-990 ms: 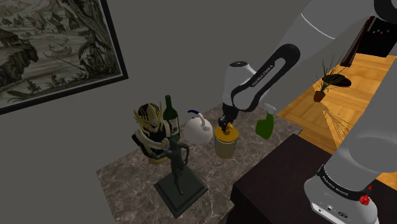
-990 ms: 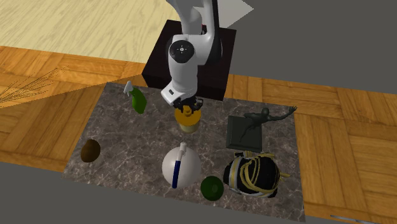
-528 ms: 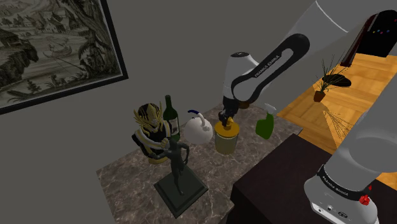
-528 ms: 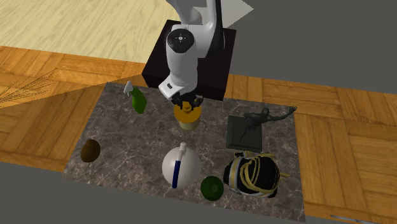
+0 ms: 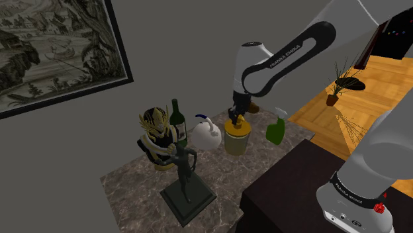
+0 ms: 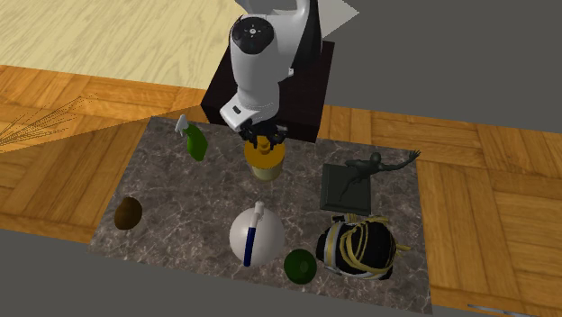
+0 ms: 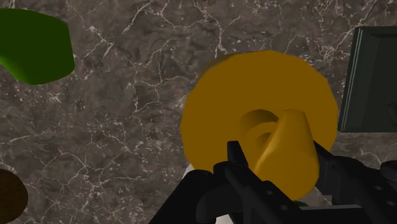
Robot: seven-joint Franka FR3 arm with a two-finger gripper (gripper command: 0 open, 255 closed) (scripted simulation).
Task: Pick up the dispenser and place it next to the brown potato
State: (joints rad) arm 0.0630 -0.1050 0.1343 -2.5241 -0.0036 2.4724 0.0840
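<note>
Dark marble tabletop (image 6: 171, 194) over a wood floor (image 6: 72, 99), with a grey wall (image 5: 185, 53) and framed print (image 5: 53, 49) in the shoulder view. The second exterior view picks up the brown potato (image 6: 128, 212) at the slab's lower left, well apart from the dispenser (image 6: 264, 160) at upper middle. Wrist view has the gripper (image 7: 280, 153) fingers clamped on its yellow spout (image 7: 289, 133), and compared to a second ago the dispenser sits a bit higher in frame, the arm (image 5: 284, 63) raised too.
</note>
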